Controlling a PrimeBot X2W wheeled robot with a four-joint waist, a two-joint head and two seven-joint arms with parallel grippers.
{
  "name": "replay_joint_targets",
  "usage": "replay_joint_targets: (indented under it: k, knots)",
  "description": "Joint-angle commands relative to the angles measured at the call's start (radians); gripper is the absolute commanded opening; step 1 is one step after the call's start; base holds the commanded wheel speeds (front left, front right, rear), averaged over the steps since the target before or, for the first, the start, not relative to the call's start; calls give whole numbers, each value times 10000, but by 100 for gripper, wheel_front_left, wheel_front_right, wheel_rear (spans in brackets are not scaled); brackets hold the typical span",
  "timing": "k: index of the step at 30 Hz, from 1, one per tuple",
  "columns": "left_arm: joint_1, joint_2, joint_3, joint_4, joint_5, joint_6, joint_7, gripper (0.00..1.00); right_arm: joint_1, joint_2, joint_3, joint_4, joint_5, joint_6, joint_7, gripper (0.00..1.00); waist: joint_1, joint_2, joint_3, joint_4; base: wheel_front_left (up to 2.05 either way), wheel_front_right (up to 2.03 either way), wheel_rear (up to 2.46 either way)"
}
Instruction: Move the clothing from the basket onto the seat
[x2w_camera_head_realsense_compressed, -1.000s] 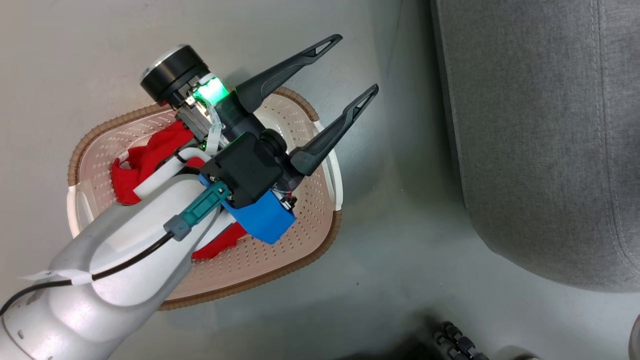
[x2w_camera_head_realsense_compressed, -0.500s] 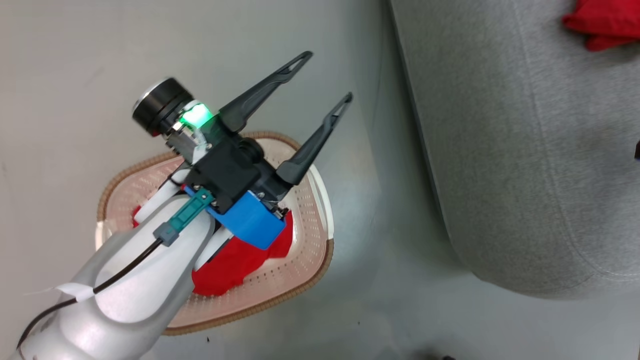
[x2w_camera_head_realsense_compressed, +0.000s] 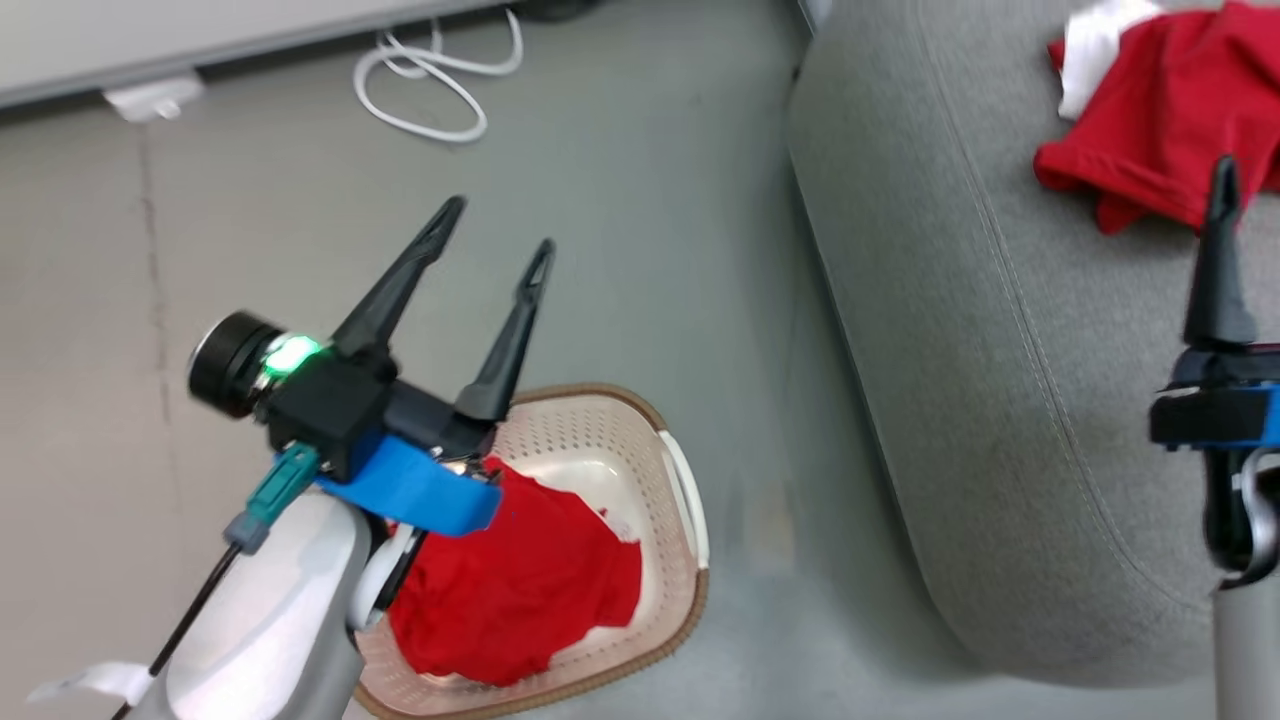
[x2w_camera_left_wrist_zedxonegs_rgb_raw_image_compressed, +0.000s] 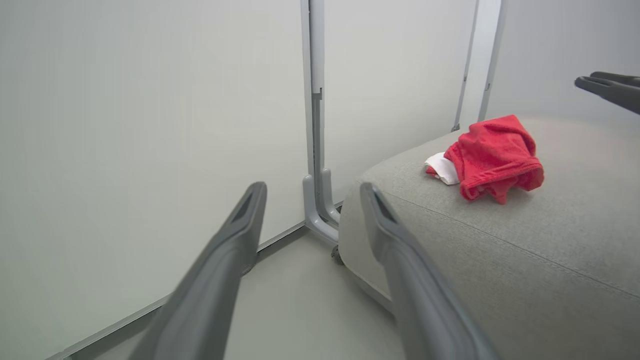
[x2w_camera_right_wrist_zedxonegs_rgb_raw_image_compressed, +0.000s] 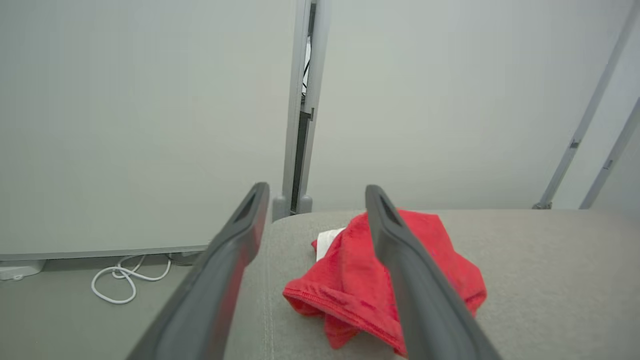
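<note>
One red garment (x2w_camera_head_realsense_compressed: 520, 590) lies bunched in the cream basket (x2w_camera_head_realsense_compressed: 690, 520) on the floor. Over the basket's far left rim hangs my left gripper (x2w_camera_head_realsense_compressed: 498, 228), open and empty, pointing away from the basket. A second red garment (x2w_camera_head_realsense_compressed: 1160, 150) with a bit of white trim rests on the grey seat (x2w_camera_head_realsense_compressed: 980, 400). My right gripper (x2w_camera_right_wrist_zedxonegs_rgb_raw_image_compressed: 312, 192) stands open just short of that garment (x2w_camera_right_wrist_zedxonegs_rgb_raw_image_compressed: 350, 285), with nothing between its jaws. One of its fingers (x2w_camera_head_realsense_compressed: 1218, 260) rises at the right edge of the head view. The left wrist view shows the garment (x2w_camera_left_wrist_zedxonegs_rgb_raw_image_compressed: 495, 155) on the seat (x2w_camera_left_wrist_zedxonegs_rgb_raw_image_compressed: 500, 250).
A white cable (x2w_camera_head_realsense_compressed: 430, 85) lies coiled on the grey floor by the wall base. Pale wall panels with a grey upright post (x2w_camera_left_wrist_zedxonegs_rgb_raw_image_compressed: 315, 125) stand behind the seat. Bare floor separates the basket from the seat.
The head camera has swung up, bringing the garment on the seat and the right gripper into view. The left gripper stays open and now sits over the basket's far left rim.
</note>
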Motion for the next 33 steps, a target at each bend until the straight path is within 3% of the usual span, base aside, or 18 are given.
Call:
replay_joint_targets:
  k: [1, 17, 33]
  knots:
    - [351, -90, 369, 30, 88, 49, -27, 100, 331, 128, 240, -202, -91, 1, -35, 100, 2, -1, -779, 640, 0, 0, 0]
    - [2399, -1103, 3475, 179, 905, -8, -27, 100, 1381, 1030, 1681, -618, -322, 1, -35, 100, 2, -1, -2480, 2052, 0, 0, 0]
    - [3645, -1779, 4223, 325, 1492, -301, -27, 100, 3583, 1224, 1670, -1014, -560, 1, -35, 100, 2, -1, -3271, 2470, 0, 0, 0]
